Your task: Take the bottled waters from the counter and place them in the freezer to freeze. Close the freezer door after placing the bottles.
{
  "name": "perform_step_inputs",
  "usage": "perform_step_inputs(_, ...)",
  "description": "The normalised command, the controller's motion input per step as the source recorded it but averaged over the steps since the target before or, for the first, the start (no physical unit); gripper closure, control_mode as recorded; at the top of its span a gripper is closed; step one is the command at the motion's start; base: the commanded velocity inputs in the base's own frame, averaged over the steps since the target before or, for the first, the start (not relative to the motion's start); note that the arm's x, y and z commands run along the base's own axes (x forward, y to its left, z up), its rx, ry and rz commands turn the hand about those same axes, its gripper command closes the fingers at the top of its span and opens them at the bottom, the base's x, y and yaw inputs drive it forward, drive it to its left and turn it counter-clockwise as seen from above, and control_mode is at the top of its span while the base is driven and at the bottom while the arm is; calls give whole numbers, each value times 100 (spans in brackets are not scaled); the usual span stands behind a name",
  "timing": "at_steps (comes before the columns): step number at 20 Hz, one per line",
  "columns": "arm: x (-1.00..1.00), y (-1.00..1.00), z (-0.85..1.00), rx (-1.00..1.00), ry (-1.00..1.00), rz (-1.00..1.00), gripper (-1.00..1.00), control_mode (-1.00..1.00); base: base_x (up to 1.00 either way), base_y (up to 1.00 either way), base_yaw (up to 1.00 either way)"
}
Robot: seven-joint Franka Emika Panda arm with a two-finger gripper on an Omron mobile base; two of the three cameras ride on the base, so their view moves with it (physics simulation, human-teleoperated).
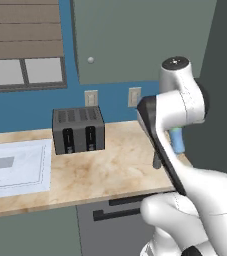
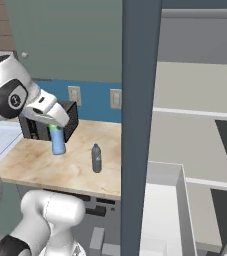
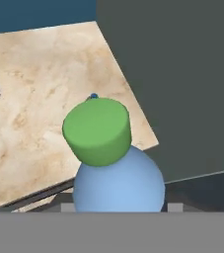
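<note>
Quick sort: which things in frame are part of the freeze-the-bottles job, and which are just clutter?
Job:
- blue bottle, held in the gripper
- grey bottle, standing on the counter
- freezer, open
- freezer door

Lying about:
- toaster
- sink
- wall sockets
- wall cabinet

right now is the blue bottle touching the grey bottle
Apart. The right base view shows bare counter between the blue bottle, under the gripper, and the grey bottle standing alone.
</note>
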Motion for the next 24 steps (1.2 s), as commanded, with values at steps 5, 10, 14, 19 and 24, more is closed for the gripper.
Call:
perform_step_inputs(5, -90, -55, 0, 19, -25, 6, 100, -100, 0, 0, 0)
perform_step_inputs(10, -74, -8, 0, 10, -30, 8, 100, -100, 0, 0, 0)
perform_step_inputs(14, -34, -5, 0, 1, -7, 3, 100, -100, 0, 0, 0)
perform_step_inputs(19, -10, -16, 0, 0, -1, 0, 100, -100, 0, 0, 0)
perform_step_inputs(24, -10, -1, 0, 0, -7, 1, 100, -100, 0, 0, 0)
